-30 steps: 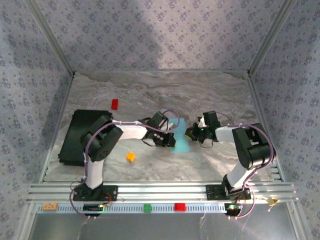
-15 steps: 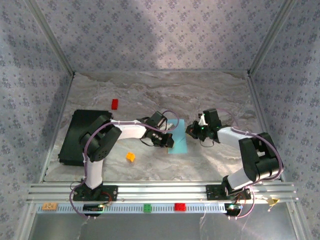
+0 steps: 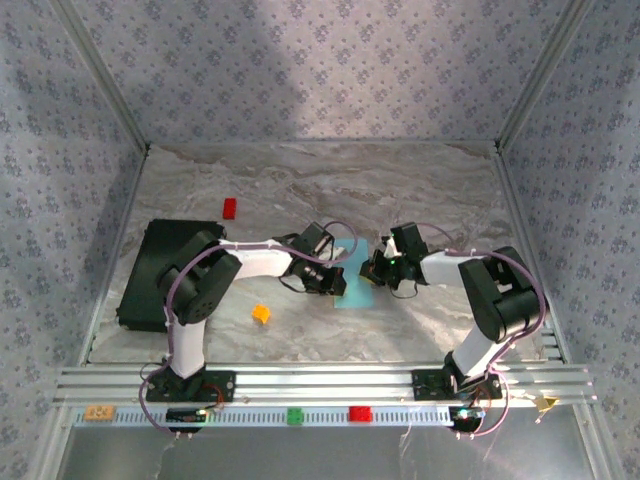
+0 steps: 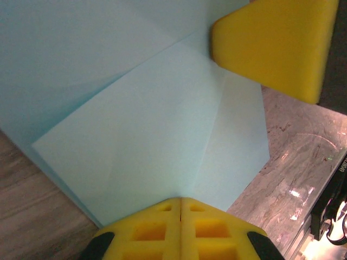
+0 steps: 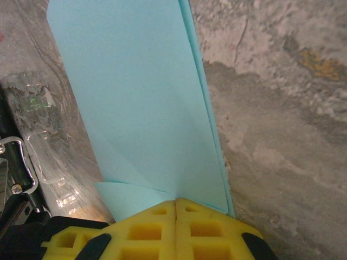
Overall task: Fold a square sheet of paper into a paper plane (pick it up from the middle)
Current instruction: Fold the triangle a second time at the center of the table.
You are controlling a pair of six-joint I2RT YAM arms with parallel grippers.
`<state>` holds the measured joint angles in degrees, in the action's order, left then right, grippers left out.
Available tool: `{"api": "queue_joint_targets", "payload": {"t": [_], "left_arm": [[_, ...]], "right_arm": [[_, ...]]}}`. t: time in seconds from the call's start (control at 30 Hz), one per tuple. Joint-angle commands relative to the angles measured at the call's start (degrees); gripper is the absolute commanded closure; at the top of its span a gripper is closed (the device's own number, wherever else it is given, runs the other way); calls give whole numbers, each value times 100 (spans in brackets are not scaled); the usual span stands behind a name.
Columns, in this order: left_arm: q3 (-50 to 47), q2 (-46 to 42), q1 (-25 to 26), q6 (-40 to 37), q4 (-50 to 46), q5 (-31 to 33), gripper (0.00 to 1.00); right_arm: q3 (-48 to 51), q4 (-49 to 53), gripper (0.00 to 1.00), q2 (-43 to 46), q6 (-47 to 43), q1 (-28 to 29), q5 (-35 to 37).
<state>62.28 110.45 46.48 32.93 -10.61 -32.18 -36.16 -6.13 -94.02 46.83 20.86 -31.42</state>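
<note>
left jaws: shut, the two yellow fingers pressed flat together with only a thin seam between them, at bottom centre of the left wrist view. tips sit at the lower edge of the square sheet of paper; cannot tell whether any paper is pinched in the seam. right jaws: also fully closed, yellow fingers meeting along a seam at bottom centre of the right wrist view, tips at the near end of the sheet, where a small flap and a crease line run up to the seam; grip on the paper not resolvable. in the left wrist view a yellow finger of the right arm rests on the sheet at upper right. sheet is light blue, already creased: overlapping layers with diagonal edges in the left wrist view, a long narrow strip with a doubled right edge in the right wrist view. top view: sheet lies flat on the marbled bench at mid-frame, between the two wrists, left arm's tips on its left edge, right arm's on its right edge. further out: orange block lower left of the sheet, red block upper left, black slab at the left side of the bench.
</note>
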Motion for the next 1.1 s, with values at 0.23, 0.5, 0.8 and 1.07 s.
{"api": "queue_joint_targets", "payload": {"t": [0.23,0.5,0.8,1.07], "left_arm": [[881,251,72,175,-277,-314,96],[1018,714,166,82,-546,-66,97],[472,538,200,14,-479,63,96],[371,142,197,-16,-521,58,94]], "right_arm": [[377,263,100,-168,-55,-59,373],[417,251,100,-199,-59,-66,382],[432,228,100,-260,-58,-105,413],[452,252,100,-289,-88,-169,405]]}}
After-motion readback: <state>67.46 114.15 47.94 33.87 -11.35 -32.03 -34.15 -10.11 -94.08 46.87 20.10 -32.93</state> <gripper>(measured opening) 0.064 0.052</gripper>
